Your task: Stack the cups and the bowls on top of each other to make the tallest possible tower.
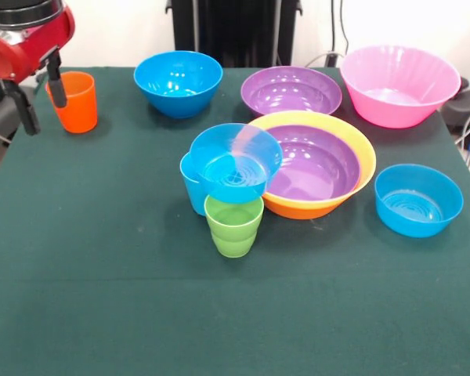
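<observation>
Front view shows you the gripper (41,102) with jaws spread apart, holding nothing, beside the orange cup (73,102) near the table's (102,313) far corner.

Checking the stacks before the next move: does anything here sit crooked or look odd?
Yes. The small blue bowl perches tilted on the light blue cup and green cup, leaning against the orange-yellow bowl. The purple bowl nests neatly inside that one.

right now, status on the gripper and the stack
Gripper open beside orange cup, holding nothing. Blue bowl tilted atop light blue cup and green cup. Purple bowl nested in yellow bowl. No tower yet.
</observation>
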